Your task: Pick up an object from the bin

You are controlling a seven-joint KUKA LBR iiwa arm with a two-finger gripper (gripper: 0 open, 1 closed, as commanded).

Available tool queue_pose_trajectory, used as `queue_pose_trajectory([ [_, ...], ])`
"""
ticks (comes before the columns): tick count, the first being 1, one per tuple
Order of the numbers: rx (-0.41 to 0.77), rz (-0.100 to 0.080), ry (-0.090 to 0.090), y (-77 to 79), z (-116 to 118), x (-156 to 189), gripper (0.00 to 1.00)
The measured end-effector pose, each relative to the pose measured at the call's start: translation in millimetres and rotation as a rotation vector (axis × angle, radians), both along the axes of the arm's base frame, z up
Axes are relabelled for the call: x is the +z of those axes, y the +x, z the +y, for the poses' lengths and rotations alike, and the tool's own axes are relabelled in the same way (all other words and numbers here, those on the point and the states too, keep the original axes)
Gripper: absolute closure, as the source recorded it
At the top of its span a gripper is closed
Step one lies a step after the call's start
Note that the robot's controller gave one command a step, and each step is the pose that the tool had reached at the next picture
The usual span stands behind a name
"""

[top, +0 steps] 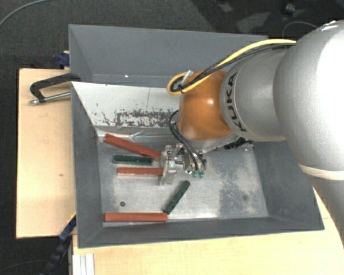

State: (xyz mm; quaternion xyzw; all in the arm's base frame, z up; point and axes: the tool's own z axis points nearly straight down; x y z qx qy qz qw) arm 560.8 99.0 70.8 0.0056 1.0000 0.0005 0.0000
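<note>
My gripper hangs low over the middle of the bin floor, below the orange wrist cover. Its metal tip sits at the right end of a red-brown stick lying flat. Just above that lies a short dark green stick. A longer red-brown stick slants down towards the gripper from the upper left. Another dark green stick lies aslant just below the gripper, apart from it.
A third red-brown stick lies along the bin's front wall. A small dark speck sits on the floor at the left. The arm covers the bin's right rear. Bare floor shows to the right of the gripper.
</note>
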Motion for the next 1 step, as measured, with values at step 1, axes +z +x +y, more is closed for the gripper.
queue_pose_trajectory([
  [1, 0.004, -0.015, 0.002, -7.8, -5.3, 158.6, 1.00],
])
